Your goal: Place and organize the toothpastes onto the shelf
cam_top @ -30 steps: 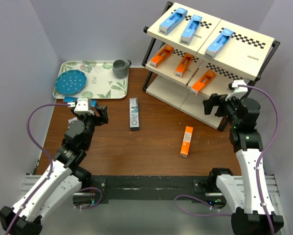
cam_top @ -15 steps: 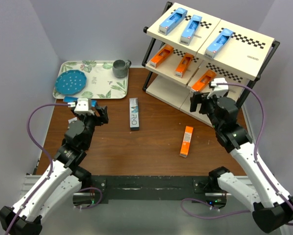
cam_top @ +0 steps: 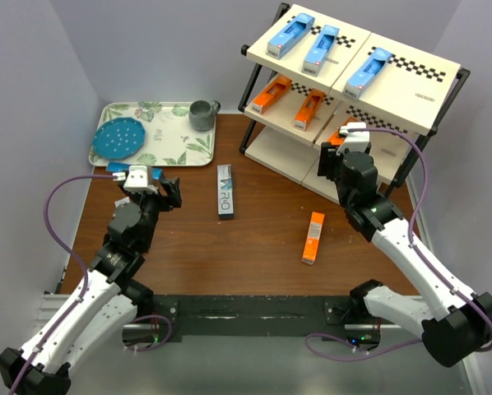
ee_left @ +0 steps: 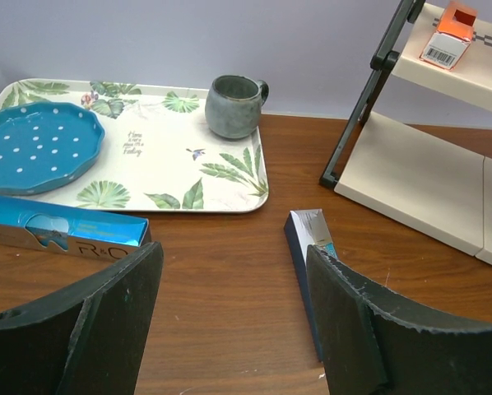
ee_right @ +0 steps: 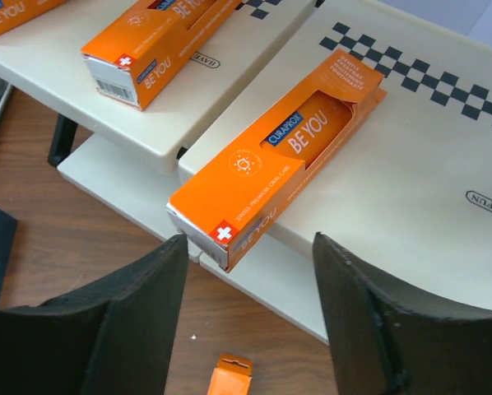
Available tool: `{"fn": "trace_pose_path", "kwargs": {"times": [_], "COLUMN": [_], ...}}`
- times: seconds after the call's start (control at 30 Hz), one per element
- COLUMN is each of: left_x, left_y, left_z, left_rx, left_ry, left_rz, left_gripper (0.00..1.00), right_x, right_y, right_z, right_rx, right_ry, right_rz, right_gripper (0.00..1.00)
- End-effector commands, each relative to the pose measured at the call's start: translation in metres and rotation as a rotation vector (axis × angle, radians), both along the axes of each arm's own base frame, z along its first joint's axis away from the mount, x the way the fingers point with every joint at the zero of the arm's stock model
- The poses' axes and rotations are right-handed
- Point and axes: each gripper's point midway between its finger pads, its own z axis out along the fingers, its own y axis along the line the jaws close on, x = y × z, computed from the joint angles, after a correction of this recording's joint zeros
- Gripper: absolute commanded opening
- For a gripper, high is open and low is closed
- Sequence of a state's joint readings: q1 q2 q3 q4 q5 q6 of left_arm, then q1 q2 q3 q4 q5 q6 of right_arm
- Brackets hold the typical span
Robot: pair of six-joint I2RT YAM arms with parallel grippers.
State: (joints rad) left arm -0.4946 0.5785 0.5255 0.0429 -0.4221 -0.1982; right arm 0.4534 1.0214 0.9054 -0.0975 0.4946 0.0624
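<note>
As it lies, orange toothpaste [cam_top: 313, 237] points toward shelf [cam_top: 272, 150].

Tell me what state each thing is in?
Left hand: open, empty.
Right hand: open, empty.
Three blue boxes: lying on the shelf's top tier.
Three orange boxes: on its middle tier, one overhanging the edge.
Fourth orange box: flat on the table.
Grey box: flat on the table.
Fourth blue box: flat on table beside tray.
Mug: upright on the tray.

The shelf [cam_top: 394, 90] stands back right, the tray [cam_top: 176, 144] back left with a plate [cam_top: 120, 138] and a mug [cam_top: 201, 115] on it. Toothpaste boxes [cam_top: 321, 48] lie 3 on the top board, 3 on the middle, 3 on the table [cam_top: 254, 247].
</note>
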Motion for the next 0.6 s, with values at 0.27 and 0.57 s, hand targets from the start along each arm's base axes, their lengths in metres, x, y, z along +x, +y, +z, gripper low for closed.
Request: {"fn": "trace_pose_path", "kwargs": {"times": [0.27,0.57], "left_x": [-0.001,-0.002], "left_y": [-0.001,-0.001], "left_z": [0.015,0.014], "left_rx": [-0.017,-0.016], "left_ry": [-0.051,-0.053], "left_rz": [-0.007,-0.007], "left_gripper": [0.75,0.75], "right_x": [0.016,0.027], "right_y": [-0.007,-0.018], "right_z": [0.021,0.014], "right_rx": [-0.067,-0.085], "right_ry": [-0.068,-0.055], "right_rz": [-0.053,-0.057], "right_gripper": [0.47,0.42]}}
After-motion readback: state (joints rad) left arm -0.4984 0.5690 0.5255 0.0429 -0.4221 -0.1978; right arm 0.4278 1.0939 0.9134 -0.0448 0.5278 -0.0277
